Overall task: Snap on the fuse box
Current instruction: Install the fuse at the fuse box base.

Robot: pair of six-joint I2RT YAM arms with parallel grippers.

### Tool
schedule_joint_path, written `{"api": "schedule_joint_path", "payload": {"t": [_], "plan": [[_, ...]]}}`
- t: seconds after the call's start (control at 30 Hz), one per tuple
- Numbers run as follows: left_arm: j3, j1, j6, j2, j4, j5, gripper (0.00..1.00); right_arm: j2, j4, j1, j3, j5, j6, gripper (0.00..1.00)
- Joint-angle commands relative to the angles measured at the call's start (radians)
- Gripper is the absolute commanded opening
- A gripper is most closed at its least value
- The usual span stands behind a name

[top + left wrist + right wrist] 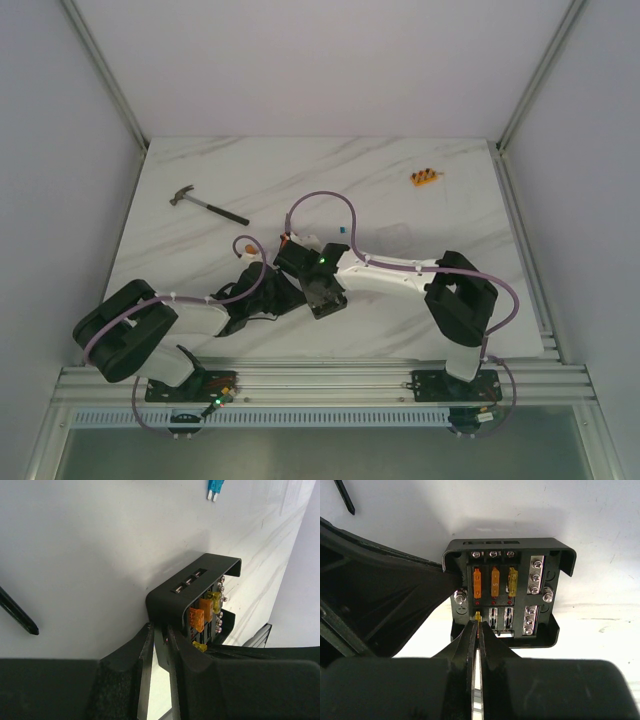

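Note:
The fuse box (510, 595) is a black square box, open, with orange and yellow fuses in its slots; it also shows in the left wrist view (195, 582). My left gripper (160, 630) is shut on the box's thin side wall. My right gripper (478, 625) is shut on a small yellow fuse (478, 615) at a lower-left slot of the box. In the top view both grippers meet at the table's middle, left (272, 285) and right (297, 252), and cover the box. The clear square lid (396, 236) lies apart, to the right.
A hammer (205, 203) lies at the back left, its handle tip near the box (344, 497). An orange strip of fuses (425, 178) lies at the back right. A loose blue fuse (215, 489) lies beyond the box.

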Motion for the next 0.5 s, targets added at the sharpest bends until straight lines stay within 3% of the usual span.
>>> {"api": "schedule_joint_path", "payload": {"t": [0.0,0.13,0.47], "plan": [[-0.007,-0.007,-0.007,0.018,-0.054,-0.007,0.27,0.045,-0.014,0.000,-0.015,-0.037,-0.010,0.06],[-0.007,-0.008,-0.006,0.019,-0.056,-0.007,0.27,0.058,-0.023,0.000,-0.028,-0.033,-0.018,0.00],[-0.005,-0.008,-0.008,0.032,-0.054,-0.005,0.27,0.130,-0.018,0.011,-0.033,-0.049,-0.108,0.00]]}}
